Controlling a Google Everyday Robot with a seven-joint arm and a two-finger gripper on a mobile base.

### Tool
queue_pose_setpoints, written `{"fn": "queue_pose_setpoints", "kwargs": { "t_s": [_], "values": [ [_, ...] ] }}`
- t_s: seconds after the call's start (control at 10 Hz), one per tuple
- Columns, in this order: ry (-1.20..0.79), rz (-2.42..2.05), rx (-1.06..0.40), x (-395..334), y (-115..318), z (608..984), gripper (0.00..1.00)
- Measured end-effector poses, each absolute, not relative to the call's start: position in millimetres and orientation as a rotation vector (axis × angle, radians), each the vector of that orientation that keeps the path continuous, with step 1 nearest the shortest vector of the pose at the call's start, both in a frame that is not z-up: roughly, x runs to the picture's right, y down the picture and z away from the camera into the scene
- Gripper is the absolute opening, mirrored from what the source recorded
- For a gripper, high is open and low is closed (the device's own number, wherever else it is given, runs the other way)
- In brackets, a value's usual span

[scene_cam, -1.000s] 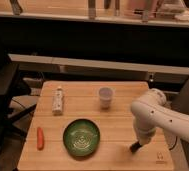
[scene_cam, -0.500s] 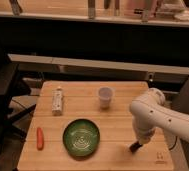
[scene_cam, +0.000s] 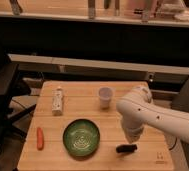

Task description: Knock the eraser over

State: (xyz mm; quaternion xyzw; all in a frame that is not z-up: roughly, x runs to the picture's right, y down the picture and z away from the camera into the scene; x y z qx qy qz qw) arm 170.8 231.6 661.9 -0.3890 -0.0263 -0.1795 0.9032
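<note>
Compared with the earlier frames, nothing on the tabletop has shifted, and the white robot arm [scene_cam: 153, 112] has moved slightly, raised over the near right part of the light wooden table [scene_cam: 83, 97]. One gripper [scene_cam: 128, 145] is present, at the end of the arm, well above the table surface near the front edge. There is a small dark block shape at the arm's end; whether it is the gripper itself or something in contact with it cannot be confirmed. The spacing of the gripper's fingers cannot be determined, as the arm's wrist covers them.

Object count on the table, located relative to the gripper:
- One round green bowl with a pale pattern inside [scene_cam: 81, 137], just beside the gripper on the camera-left side.
- One small white cup [scene_cam: 105, 96], upright, behind the gripper toward the far edge and slightly camera-left.
- One pale flat packet [scene_cam: 58, 100], lying lengthwise, well apart at far camera-left.
- One slim orange-red carrot-shaped item [scene_cam: 39, 138], well apart at near camera-left, beyond the bowl.
</note>
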Motion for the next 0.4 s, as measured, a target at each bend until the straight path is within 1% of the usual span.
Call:
{"fn": "queue_pose_setpoints", "kwargs": {
  "t_s": [0.2,0.4],
  "values": [
    [-0.050,-0.368,-0.807,171,233,666,0.01],
    [-0.036,-0.352,-0.808,188,236,673,0.01]
  ]
}}
